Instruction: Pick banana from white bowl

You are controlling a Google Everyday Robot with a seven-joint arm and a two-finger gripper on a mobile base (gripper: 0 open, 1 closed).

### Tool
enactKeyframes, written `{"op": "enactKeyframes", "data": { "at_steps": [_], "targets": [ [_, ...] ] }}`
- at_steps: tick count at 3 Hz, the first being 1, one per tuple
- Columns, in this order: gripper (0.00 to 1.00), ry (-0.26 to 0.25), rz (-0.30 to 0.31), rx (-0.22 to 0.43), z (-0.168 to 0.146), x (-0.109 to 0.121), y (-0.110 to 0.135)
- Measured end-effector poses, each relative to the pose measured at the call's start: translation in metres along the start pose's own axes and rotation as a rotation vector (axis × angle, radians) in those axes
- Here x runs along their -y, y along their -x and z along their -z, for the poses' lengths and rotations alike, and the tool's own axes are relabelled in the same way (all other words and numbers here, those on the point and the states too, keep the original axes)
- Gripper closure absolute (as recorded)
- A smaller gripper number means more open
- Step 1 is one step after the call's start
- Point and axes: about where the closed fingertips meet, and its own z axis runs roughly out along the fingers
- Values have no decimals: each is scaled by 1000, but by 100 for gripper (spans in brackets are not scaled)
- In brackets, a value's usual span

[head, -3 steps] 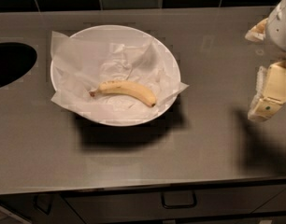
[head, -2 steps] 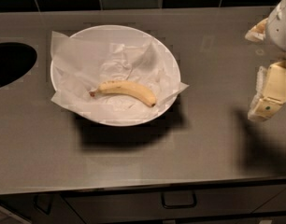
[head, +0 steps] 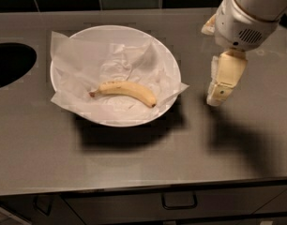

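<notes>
— Where was the banana [head: 127, 92] at that moment?

— It lay inside the white bowl [head: 167, 55], on the crinkled paper [head: 78, 55] that lined it, a little toward the front side. Its dark stem pointed to the left and its dark tip to the right.

— And the gripper [head: 222, 81]?

— It hung over the grey countertop [head: 134, 163], to the right of the bowl, near its rim but not touching it, and it pointed downward. It was apart from the banana. It was spread wide.

— What else was there?

— A dark round opening [head: 10, 64] in the countertop at the left edge, well apart from the gripper, and a drawer handle [head: 179, 200] below the front edge of the countertop.
</notes>
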Motion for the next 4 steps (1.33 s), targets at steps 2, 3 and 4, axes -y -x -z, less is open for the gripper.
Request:
{"op": "enactKeyframes", "data": {
  "at_steps": [2,3,4],
  "targets": [
    [0,-9,18,23,-1,2,12],
    [0,8,60,87,-11,9,56],
    [0,45,87,148,-34,16,91]
  ]
}}
